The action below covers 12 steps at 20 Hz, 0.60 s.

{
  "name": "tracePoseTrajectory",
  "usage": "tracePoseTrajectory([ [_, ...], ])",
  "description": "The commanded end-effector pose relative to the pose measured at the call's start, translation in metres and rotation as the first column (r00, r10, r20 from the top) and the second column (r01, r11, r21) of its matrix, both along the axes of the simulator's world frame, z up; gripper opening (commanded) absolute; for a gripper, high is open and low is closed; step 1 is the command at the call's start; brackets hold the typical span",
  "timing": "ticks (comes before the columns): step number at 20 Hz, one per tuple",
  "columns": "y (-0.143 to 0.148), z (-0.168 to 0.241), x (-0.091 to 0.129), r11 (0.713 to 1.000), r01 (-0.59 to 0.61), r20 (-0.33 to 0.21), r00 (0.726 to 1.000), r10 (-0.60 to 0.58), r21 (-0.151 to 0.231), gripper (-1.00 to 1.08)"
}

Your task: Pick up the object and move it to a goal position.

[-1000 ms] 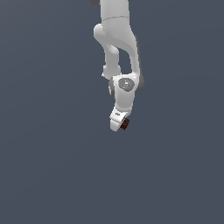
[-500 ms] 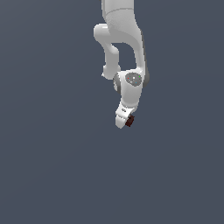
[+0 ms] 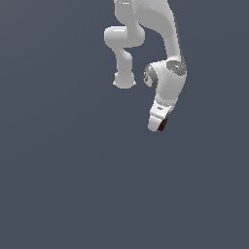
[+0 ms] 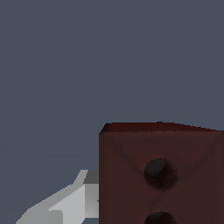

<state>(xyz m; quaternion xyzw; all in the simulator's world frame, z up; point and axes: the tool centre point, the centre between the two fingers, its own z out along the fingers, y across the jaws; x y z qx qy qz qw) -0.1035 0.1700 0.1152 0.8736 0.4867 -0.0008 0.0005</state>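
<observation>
The object [image 3: 163,125] is a small dark red-brown block at the tip of my white gripper [image 3: 158,124], held up off the grey floor in the exterior view. Close up in the wrist view, the object [image 4: 160,175] fills much of the picture and shows two round dark holes in its face. One grey-white finger [image 4: 70,203] shows beside it; the other is hidden behind the block. My gripper is shut on the object.
The white arm [image 3: 165,82] reaches down from the top of the exterior view, with an elbow link [image 3: 124,48] towards the exterior view's left. Plain grey ground [image 3: 73,185] lies all around.
The arm has carried the object upward and towards the exterior view's right. The grip on it has not changed.
</observation>
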Motion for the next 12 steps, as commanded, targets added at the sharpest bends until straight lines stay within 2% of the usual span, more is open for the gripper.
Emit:
tracePoseTrajectory([
  [1, 0.020, 0.017, -0.003, 1.000, 0.001, 0.001, 1.000, -0.001, 0.001, -1.00],
  [6, 0.046, 0.037, -0.007, 1.000, 0.001, 0.001, 1.000, -0.001, 0.001, -1.00],
  [12, 0.055, 0.045, -0.007, 1.000, 0.002, 0.001, 1.000, -0.002, 0.002, -1.00],
])
